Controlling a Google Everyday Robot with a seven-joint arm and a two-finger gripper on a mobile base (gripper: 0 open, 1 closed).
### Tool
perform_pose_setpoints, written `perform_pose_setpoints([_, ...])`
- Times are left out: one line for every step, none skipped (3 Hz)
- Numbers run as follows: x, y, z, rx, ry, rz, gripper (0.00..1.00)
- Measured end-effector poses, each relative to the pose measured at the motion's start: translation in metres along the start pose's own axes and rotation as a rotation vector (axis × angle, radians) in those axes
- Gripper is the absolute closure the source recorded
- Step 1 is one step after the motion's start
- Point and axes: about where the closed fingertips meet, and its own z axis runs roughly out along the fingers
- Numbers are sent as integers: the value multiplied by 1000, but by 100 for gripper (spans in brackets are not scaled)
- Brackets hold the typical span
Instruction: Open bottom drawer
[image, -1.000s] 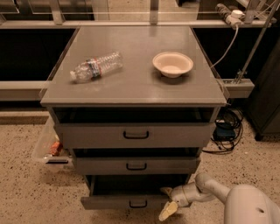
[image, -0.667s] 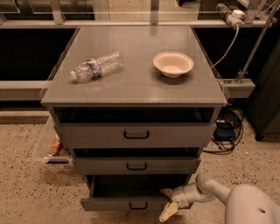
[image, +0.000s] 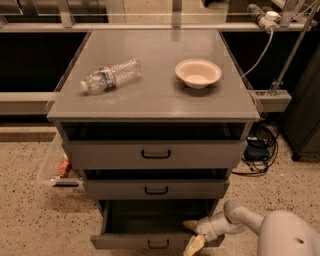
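The bottom drawer (image: 135, 242) is the lowest of three grey fronts and has a small black loop handle (image: 158, 244). It is pulled partly out, and its dark interior shows behind the front. My gripper (image: 192, 235) is at the right end of the drawer's front. One cream finger (image: 189, 225) is inside the drawer and the other is outside, in front of the panel. The jaws stand apart across the front's top edge.
The middle drawer (image: 156, 189) and top drawer (image: 155, 154) sit above it, both slightly out. A plastic bottle (image: 110, 76) and a cream bowl (image: 198, 73) lie on the cabinet top. A clear bin (image: 54, 167) stands on the floor at the left, and cables (image: 260, 150) lie at the right.
The bottom drawer has slid a little further out toward the camera, and my gripper has moved with its front.
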Motion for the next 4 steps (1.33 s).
perform_pose_setpoints([21,25,2,-58,19,46,0])
perform_pose_setpoints([21,25,2,-58,19,46,0])
perform_pose_setpoints([16,25,-6,-20,-25,14,0])
perform_pose_setpoints([2,31,-30,88,-117,-65,0])
